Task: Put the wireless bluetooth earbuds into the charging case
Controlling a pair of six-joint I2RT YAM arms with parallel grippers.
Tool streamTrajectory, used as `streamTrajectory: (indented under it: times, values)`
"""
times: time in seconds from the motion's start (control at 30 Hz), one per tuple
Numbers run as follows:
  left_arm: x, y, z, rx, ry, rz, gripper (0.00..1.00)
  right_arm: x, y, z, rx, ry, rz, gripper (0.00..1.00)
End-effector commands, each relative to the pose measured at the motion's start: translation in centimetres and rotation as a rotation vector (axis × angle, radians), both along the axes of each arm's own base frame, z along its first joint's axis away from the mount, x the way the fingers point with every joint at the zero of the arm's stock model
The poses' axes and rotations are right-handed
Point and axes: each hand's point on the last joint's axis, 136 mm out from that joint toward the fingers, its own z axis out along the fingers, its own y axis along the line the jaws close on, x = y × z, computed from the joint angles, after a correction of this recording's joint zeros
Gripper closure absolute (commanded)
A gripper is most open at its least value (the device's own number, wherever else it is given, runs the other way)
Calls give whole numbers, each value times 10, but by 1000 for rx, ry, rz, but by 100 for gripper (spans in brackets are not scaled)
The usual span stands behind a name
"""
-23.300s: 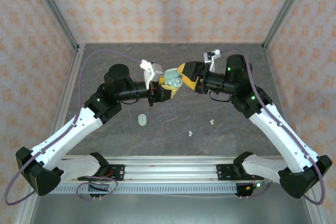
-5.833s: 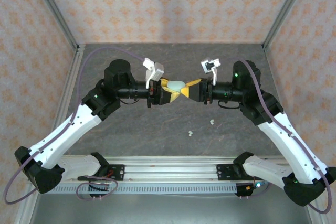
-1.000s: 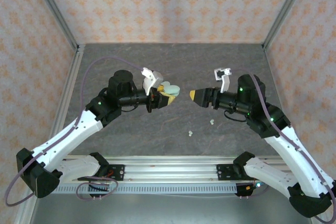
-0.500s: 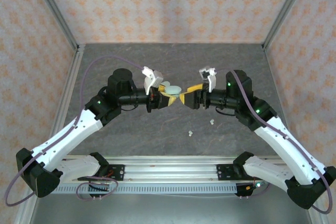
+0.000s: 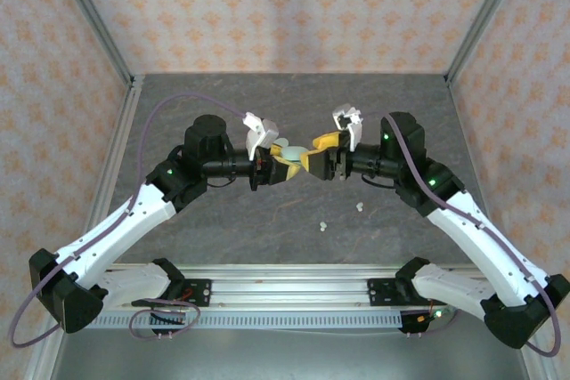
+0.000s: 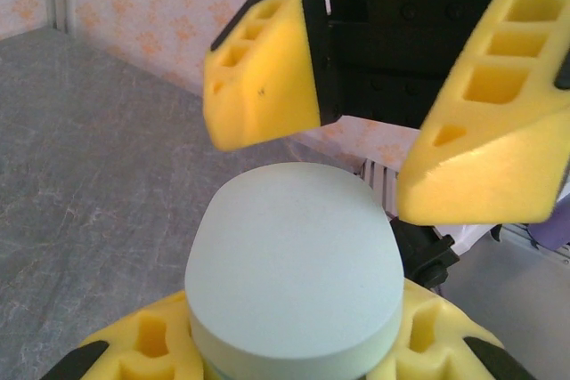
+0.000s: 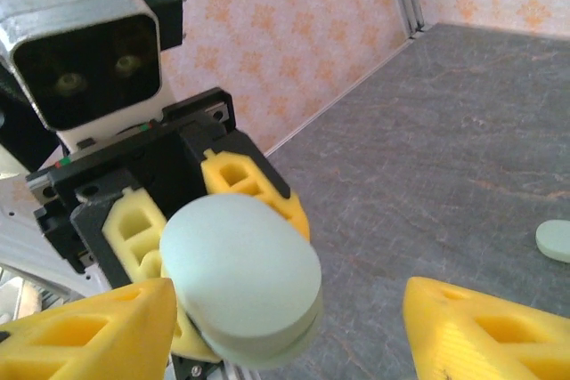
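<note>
The case (image 6: pixel 294 255) fills the left gripper (image 5: pixel 284 164), leaving no way through there. Near the case's free end the right gripper (image 5: pixel 314 153) stands spread, its fingers (image 6: pixel 263 68) just short of the case. Under the case the table (image 5: pixel 223 113) is bare. An earbud (image 5: pixel 322 225) and a second earbud (image 5: pixel 360 206) lie nearer the arm bases, well apart from the case. A flat green piece (image 7: pixel 557 240) lies off to one side of the case.

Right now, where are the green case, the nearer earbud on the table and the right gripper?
green case (image 6: pixel 294 255): left wrist view, on its broad flat face.
nearer earbud (image 5: pixel 322 224): top view, on the bud's middle.
right gripper (image 5: pixel 308 154): top view, in the gap between its yellow fingers.
</note>
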Motion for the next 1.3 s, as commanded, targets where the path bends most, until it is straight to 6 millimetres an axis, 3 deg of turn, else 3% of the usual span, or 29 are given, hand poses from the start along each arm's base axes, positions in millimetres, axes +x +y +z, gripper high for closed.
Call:
streamTrajectory:
  times: [0.0, 0.27, 0.47, 0.87, 1.13, 1.27]
  values:
    - [-2, 2, 24, -43, -33, -15, 88, 2, 5, 29, 45, -113, 19, 32]
    - [-5, 4, 23, -34, -33, -17, 88, -27, 2, 37, 75, -145, 120, 24]
    - [-5, 3, 25, -37, -29, -23, 88, -37, -4, 19, 19, -128, 139, 16]
    - [-7, -1, 27, -49, -3, -54, 88, -8, 3, -2, -102, -163, 98, 15]
    - [-8, -1, 24, -30, 0, -64, 88, 8, 7, 20, -49, -223, 44, 20]
    - [-9, -1, 23, -27, -1, -68, 88, 10, 9, 21, -42, -210, 52, 23]
